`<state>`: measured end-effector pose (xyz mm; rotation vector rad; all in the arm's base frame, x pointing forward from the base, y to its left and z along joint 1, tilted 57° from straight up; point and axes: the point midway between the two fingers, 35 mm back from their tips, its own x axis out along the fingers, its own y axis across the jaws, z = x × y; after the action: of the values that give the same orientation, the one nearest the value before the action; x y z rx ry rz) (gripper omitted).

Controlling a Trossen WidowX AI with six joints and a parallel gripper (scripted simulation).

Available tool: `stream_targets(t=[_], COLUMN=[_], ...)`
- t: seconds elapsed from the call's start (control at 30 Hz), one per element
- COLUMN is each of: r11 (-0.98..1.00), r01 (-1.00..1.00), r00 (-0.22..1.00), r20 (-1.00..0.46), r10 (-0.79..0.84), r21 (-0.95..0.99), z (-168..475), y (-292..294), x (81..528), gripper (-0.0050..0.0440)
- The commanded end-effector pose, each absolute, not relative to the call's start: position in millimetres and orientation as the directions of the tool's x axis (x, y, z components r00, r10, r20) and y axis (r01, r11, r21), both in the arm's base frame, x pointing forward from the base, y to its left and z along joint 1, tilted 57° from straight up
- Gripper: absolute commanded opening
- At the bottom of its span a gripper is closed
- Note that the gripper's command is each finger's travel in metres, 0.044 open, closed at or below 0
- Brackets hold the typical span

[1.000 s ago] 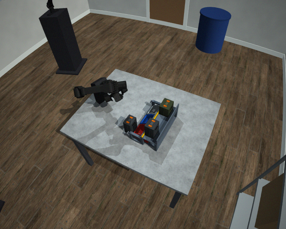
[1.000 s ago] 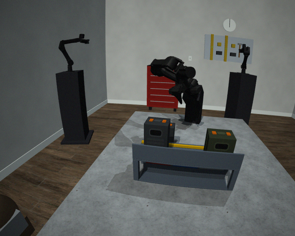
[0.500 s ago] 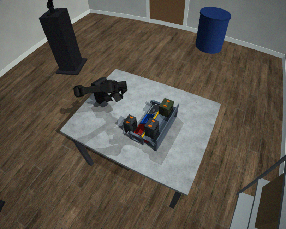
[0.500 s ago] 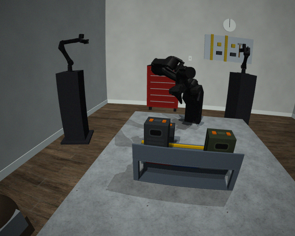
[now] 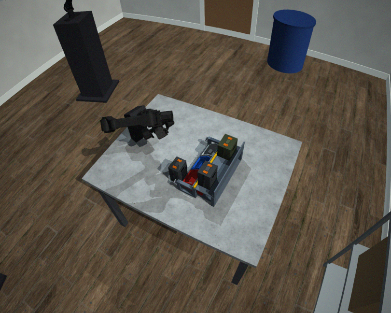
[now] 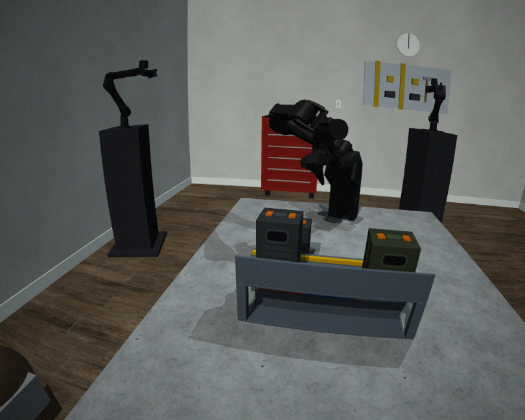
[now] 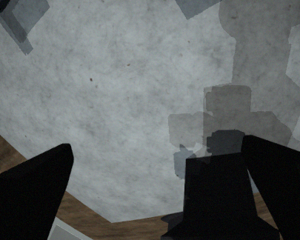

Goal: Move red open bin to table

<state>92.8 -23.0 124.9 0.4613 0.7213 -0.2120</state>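
Observation:
The red open bin (image 5: 190,177) is in the lower tier of the grey-blue shelf (image 5: 230,177) (image 6: 335,280), at its near-left end in the top view. A dark case on top partly covers it, and the parts inside cannot be made out. The shelf stands on the table (image 5: 273,164) (image 6: 470,361). My gripper (image 5: 154,134) (image 7: 158,148) is open and empty, above the table beside the arm's base, well away from the bin. The wrist view shows bare table top and shadows between the fingers, with no bin.
A dark case (image 5: 178,170) stands on the arm's side, directly before the red bin. Another dark case (image 5: 207,175) (image 6: 279,234) and a green case (image 5: 227,147) (image 6: 391,253) stand on the shelf's top. A blue bin (image 5: 201,162) sits beside the red one. A yellow bar (image 6: 332,259) runs along the shelf.

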Motion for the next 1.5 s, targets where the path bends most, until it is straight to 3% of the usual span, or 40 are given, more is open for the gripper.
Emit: stream_targets(t=[0.0,0.23,0.27,0.4,0.8,0.83,0.97,1.37,1.4,1.47], r11=[0.938,0.938,0.891,0.938,0.938,0.891,0.938,0.938,0.853,0.797], r01=[0.212,0.212,0.314,0.212,0.212,0.314,0.212,0.212,0.371,0.426], r00=[0.866,0.866,0.766,0.866,0.866,0.766,0.866,0.866,0.746,0.76], r20=[-0.498,-0.498,-0.642,-0.498,-0.498,-0.642,-0.498,-0.498,-0.665,-0.647], r10=[-0.05,-0.05,-0.035,-0.05,-0.05,-0.035,-0.05,-0.05,-0.038,-0.06], r21=[0.274,0.274,0.327,0.274,0.274,0.327,0.274,0.274,0.367,0.427], z=[80,80,117,80,80,117,80,80,117,98], y=[-5,-5,-19,-5,-5,-19,-5,-5,-19,-12], x=[71,71,88,71,71,88,71,71,88,80], gripper=[0.044,0.044,0.044,0.044,0.044,0.044,0.044,0.044,0.044,0.044])
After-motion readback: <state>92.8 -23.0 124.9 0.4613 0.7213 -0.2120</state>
